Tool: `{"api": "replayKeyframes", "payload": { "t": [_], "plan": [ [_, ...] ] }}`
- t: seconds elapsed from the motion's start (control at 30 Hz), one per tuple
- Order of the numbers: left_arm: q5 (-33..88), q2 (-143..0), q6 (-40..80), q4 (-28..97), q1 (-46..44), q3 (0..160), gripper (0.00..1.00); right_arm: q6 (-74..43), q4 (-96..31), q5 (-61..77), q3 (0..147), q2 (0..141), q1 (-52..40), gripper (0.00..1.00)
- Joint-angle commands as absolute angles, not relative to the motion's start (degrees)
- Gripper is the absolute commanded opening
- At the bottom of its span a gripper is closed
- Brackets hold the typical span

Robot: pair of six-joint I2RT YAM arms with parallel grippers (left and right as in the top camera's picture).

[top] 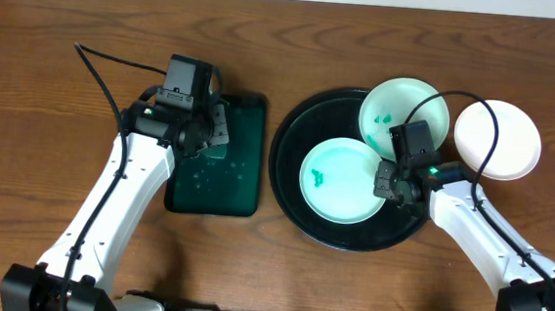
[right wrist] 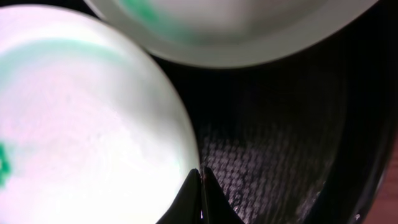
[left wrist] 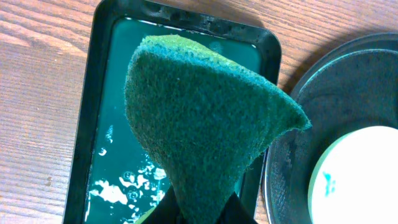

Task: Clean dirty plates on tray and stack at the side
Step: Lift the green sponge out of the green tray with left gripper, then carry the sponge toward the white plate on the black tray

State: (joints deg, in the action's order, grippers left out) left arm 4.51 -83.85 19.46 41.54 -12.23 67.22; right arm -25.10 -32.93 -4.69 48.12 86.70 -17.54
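Black and glossy, the round tray (top: 285, 181) holds two of the plates. The nearer plate (top: 339, 179) lies flat inside it, with small green smears on its left part. The right gripper (right wrist: 200, 180) stands at this plate's right rim with its jaws closed together; whether they nip the rim, I cannot tell. To the left, the green tray (left wrist: 84, 124) holds a wet film with white glints. Above it the left gripper (top: 206, 131) pinches a folded green sponge (left wrist: 205, 118) in narrow jaws. A third plate (top: 499, 140), plain white, rests on the table (top: 73, 4) just beside the round tray. The farther plate (top: 403, 113), also smeared with green, sits at the round tray's far edge.
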Motion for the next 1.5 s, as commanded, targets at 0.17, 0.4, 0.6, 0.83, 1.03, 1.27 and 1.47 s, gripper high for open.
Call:
{"api": "replayKeyframes", "payload": {
  "t": [0.17,0.4,0.6,0.83,1.03,1.27,1.47],
  "plan": [
    [3.79,-84.05,19.09,45.43,-12.29,72.73,0.07,-23.66,-31.07,-4.69,47.29,86.91,-17.32,0.27],
    [3.75,-89.93,17.78,56.90,-12.29,85.76,0.07,-21.17,-28.42,-4.43,46.46,87.85,-17.30,0.38],
    [3.70,-94.21,17.67,58.30,-12.36,86.46,0.07,-21.15,-25.02,-4.01,44.25,89.27,-17.34,0.28],
    [4.12,-95.39,17.85,58.02,-12.36,86.43,0.07,-21.19,-22.65,-3.97,43.00,89.27,-17.34,0.17],
    [4.08,-95.39,17.87,58.02,-12.36,86.43,0.07,-21.19,-19.16,0.86,41.08,89.27,-17.34,0.02],
    [4.10,-95.39,17.85,58.50,-12.69,86.37,0.07,-23.92,-19.90,6.87,41.10,89.14,-17.34,0.08],
    [4.03,-95.39,17.85,56.97,-15.59,86.37,0.07,-22.02,-18.13,2.63,41.12,89.14,-17.28,0.31]
  ]
}}
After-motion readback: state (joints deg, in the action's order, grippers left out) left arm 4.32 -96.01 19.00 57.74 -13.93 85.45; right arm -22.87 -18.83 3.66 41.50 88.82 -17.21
